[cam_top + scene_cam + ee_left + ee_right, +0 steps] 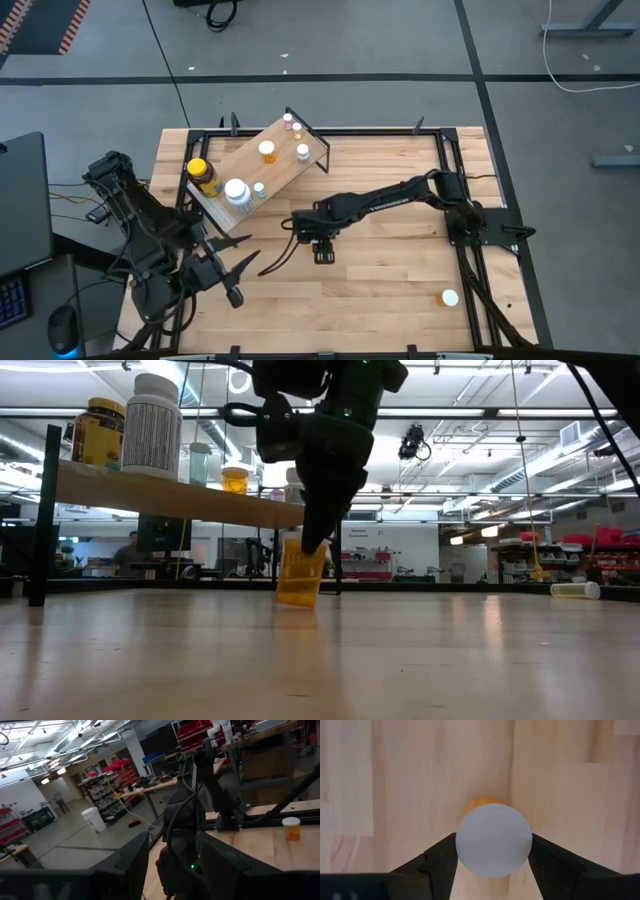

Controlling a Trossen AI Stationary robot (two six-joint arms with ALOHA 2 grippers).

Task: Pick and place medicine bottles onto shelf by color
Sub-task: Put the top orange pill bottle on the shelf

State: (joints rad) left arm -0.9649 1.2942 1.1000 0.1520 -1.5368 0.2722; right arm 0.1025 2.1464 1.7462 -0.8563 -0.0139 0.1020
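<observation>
Gripping an orange vial (300, 572) by its white cap (493, 840), the right pincer (324, 248) holds it tilted, base touching the worktop (400, 270) near centre. Pick step. Next: lift, carry toward 11 o'clock to the shelf (240, 160), beside the orange bottles. Left pincer (228, 272) waits partly open at 8 o'clock.

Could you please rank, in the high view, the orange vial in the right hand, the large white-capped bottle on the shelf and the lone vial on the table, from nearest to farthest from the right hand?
1. The orange vial, between the right hand's fingers.
2. The white-capped bottle, on the shelf, toward the left arm.
3. The lone vial, by the table's near right corner.
</observation>
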